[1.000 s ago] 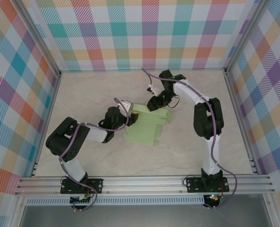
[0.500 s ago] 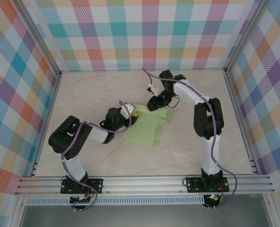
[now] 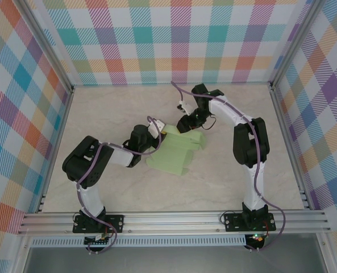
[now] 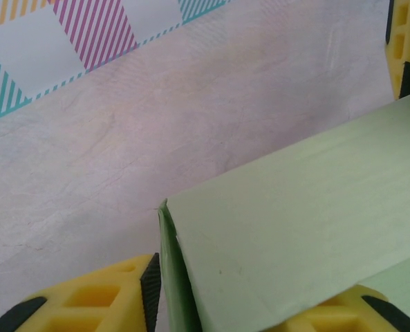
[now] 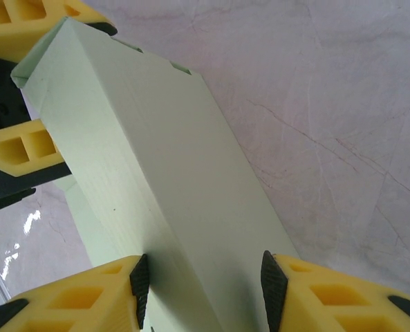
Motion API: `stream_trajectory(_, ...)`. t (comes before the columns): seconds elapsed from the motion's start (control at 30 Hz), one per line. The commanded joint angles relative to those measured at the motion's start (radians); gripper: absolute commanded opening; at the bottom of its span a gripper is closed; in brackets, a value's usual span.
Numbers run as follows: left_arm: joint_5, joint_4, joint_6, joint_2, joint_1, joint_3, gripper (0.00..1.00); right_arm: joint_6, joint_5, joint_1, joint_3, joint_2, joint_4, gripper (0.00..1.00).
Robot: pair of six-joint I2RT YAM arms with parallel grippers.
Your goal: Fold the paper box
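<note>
1. You will find the paper box near the middle of the table, part-folded, with 1 raised ridge running between the 2 grippers.
2. Right gripper: the jaws pinch 1 end of that ridge, pads against both walls.
3. Left gripper: the jaws straddle the opposite corner; whether they grip, you cannot tell.
4. Judged handling: light, thin card, springy at its creases and easily dented. Hold it at folded edges, not loose flaps.

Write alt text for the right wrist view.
A pale green folded paper box runs diagonally from upper left to bottom centre, gripped between the right gripper's yellow fingers. The left gripper's fingers flank its far end over a marbled table.
</note>
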Motion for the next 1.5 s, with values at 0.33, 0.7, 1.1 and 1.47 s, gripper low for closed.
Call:
stream_trajectory(0.33,-0.038,0.033,0.019,0.001,-0.028,-0.014,0.55,0.03,0.072,-0.002,-0.061,-0.022,0.042,0.48)
stream_trajectory(0.7,-0.033,-0.07,0.047,0.026,-0.024,0.06,0.27,0.066,0.046,-0.01,-0.08,-0.043,0.072,0.48)
stream_trajectory(1.1,0.037,-0.354,0.069,-0.033,-0.022,0.199,0.13,0.193,-0.076,-0.097,-0.301,-0.261,0.332,0.55)
stream_trajectory(1.47,0.265,-0.906,0.169,-0.024,0.009,0.473,0.11,0.268,-0.114,-0.135,-0.57,-0.485,0.488,0.59)
